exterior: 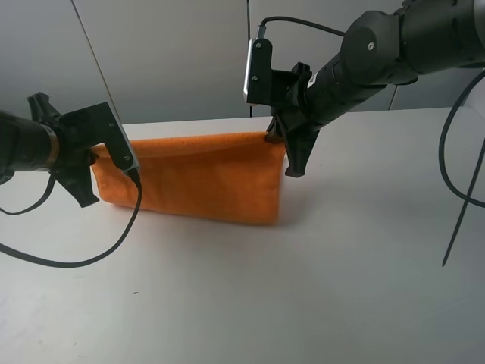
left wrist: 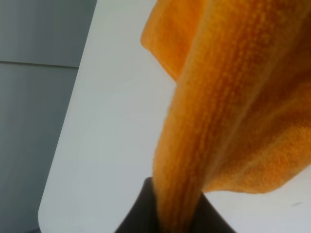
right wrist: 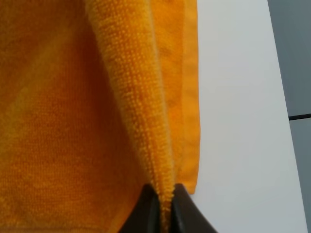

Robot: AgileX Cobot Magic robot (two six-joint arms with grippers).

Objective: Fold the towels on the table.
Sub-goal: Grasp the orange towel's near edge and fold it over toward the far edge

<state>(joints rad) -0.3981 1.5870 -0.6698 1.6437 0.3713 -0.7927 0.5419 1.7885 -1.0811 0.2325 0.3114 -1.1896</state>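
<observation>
Between the left jaws, clenched tight, we note one top corner of the orange towel (exterior: 204, 182); the right jaws are clamped on the opposite top corner. Towel hangs stretched between both, doubled where pinched, over the far half of the surface (exterior: 303, 288), closer to its left edge. Lower hem at or just above the surface; we cannot tell contact.
</observation>
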